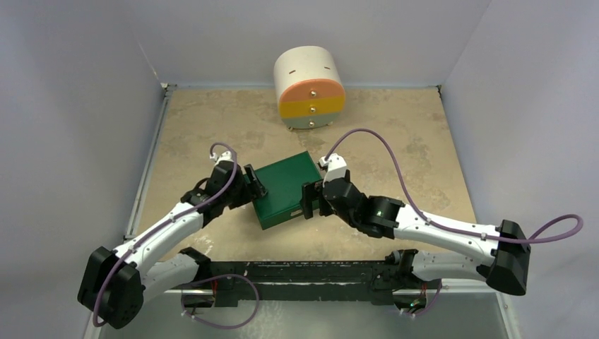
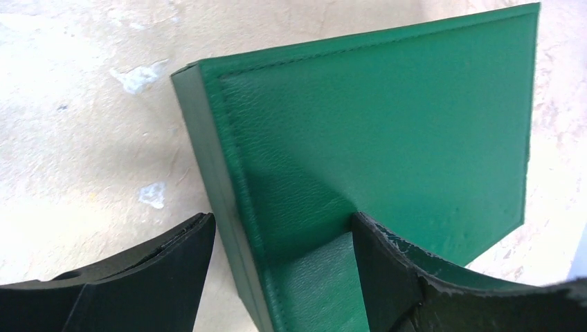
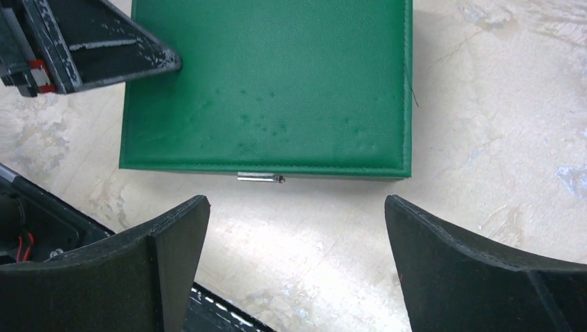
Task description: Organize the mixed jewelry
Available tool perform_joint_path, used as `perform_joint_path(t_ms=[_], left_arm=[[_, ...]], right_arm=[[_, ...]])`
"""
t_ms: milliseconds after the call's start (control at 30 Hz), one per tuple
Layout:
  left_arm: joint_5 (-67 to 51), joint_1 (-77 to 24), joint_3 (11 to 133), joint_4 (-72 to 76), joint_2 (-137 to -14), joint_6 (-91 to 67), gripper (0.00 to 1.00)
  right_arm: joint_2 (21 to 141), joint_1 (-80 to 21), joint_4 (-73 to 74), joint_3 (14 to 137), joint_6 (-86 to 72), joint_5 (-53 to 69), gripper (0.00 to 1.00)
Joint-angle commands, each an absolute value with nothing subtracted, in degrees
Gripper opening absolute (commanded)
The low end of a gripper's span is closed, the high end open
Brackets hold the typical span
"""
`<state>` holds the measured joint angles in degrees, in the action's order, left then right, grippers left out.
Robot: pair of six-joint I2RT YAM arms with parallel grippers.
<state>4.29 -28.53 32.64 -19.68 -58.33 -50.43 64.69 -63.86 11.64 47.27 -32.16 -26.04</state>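
Observation:
The closed green box (image 1: 286, 187) lies on the tan table, lid on top. No jewelry shows in any view. My left gripper (image 1: 256, 185) is open at the box's left edge. In the left wrist view the box (image 2: 387, 124) has one finger resting on its lid and the other standing off its side wall, the gripper (image 2: 282, 221) straddling the edge. My right gripper (image 1: 309, 201) is open and empty at the box's right side. In the right wrist view the gripper (image 3: 296, 202) faces the box (image 3: 270, 83) and its small silvery clasp (image 3: 260, 178), a short gap away.
A round white drawer unit (image 1: 309, 88) with pink, yellow and grey drawer fronts stands at the back of the table. White walls close in the left, right and back. A black rail (image 1: 304, 272) runs along the near edge between the arm bases.

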Motion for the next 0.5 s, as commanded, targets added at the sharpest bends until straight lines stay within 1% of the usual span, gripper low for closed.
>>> perform_joint_path(t_ms=[0,300,467], left_arm=[[1.4,-28.5,31.7,-11.5,-60.5,-51.7,0.72],[-6.4,-28.5,32.2,-1.0,-69.0,-54.1,0.72],[-9.1,-28.5,36.7,3.1,-75.4,-52.5,0.72]], right_arm=[[61.2,-63.9,10.7,45.4,-34.2,-27.8,0.99],[57.7,-63.9,11.7,43.3,-34.9,-27.5,0.99],[55.4,-63.9,12.4,42.1,-35.2,-27.9,0.99]])
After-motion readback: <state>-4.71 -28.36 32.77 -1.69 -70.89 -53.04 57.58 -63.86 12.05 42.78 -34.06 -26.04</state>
